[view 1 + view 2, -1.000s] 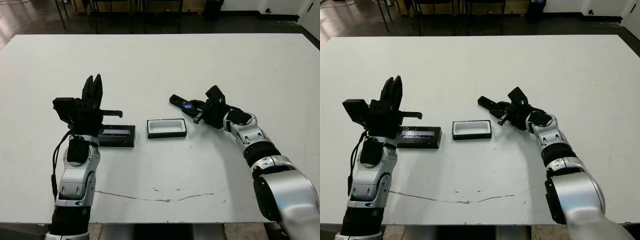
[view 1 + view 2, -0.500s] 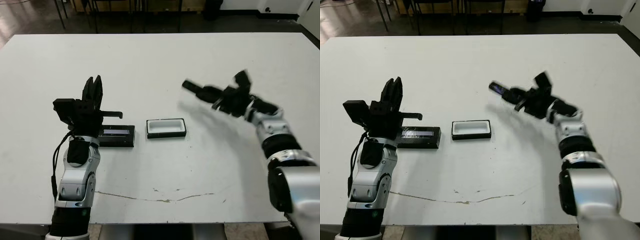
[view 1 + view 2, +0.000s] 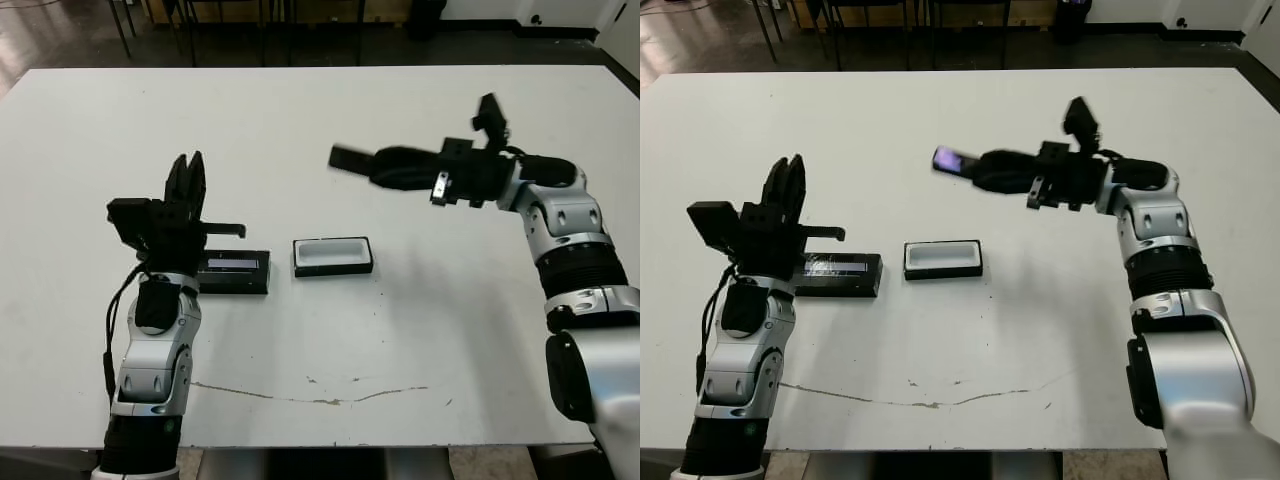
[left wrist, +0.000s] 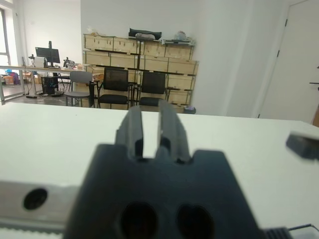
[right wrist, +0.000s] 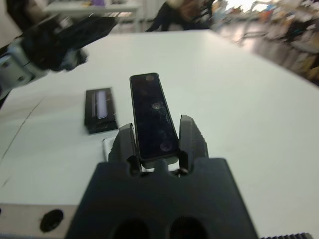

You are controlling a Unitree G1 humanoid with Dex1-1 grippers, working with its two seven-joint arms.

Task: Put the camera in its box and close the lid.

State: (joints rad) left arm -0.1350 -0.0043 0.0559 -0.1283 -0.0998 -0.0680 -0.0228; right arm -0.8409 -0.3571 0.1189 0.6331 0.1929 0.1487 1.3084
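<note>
Item 1. Camera (image 5: 152,116): small slim black rectangular bar with a glossy bluish-purple patch on one face. It was held off the table, clamped at one end between the two black fingers of the right gripper (image 5: 155,149), with most of its length projecting beyond the fingertips. Its long axis ran roughly level and pointed toward the robot's left.

Item 2. Box (image 3: 333,255): small shallow rectangular tray, black outer walls with rounded corners, white lining, open and empty. It stood on the white table (image 3: 320,130), nearer the robot than the raised camera and below it. Its long side ran left to right, so the camera's axis looked close to parallel with it.

Item 3. Lid (image 3: 233,270): flat black rectangular cover with a pale silvery-lilac strip. It lay flat just beside the box on the robot's left, apart from it.

Item 4. Left gripper (image 3: 186,183): raised over the table, pointing forward and roughly level, above the lid's outer end, holding nothing. Its fingers stood near each other with a narrow gap showing in the left wrist view.

Judgement. The right arm carried the camera, so the seating fell to it: the camera needed to travel down and toward the robot until it was over the tray. The left arm was nearer the lid and better placed for closing.
</note>
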